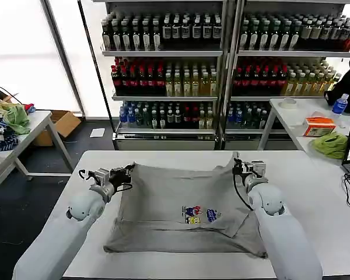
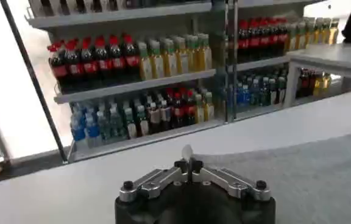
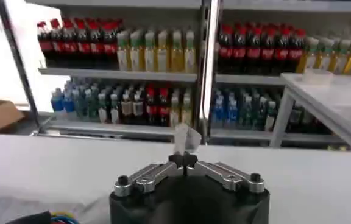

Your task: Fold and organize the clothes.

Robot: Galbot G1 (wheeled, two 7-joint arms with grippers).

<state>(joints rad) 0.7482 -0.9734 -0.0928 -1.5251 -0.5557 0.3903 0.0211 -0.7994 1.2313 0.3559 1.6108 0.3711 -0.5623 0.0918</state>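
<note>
both jaws clenched on cloth: left gripper [image 1: 127,172] pinching the far left corner of the t-shirt [image 1: 175,204], right gripper [image 1: 238,165] pinching the far right corner, a little tuft poking past the closed tips in each wrist view [image 2: 187,152] [image 3: 185,137].

biggest thing first: white table [image 1: 303,192], with drink shelves [image 1: 221,64] behind it. then the grey shirt, spread across the middle, near hem flat along the front edge, far edge lifted slightly off the surface between the two grippers. looks folded over along one side already. smallest bit: the chest print [image 1: 199,214], facing up, near the front.

risk-wise, probably mid-fold with the far edge about to travel toward the near hem. only thin pinches though, so could slip out if pulled unevenly. uneven speed would skew the crease or drag the whole shirt forward.
</note>
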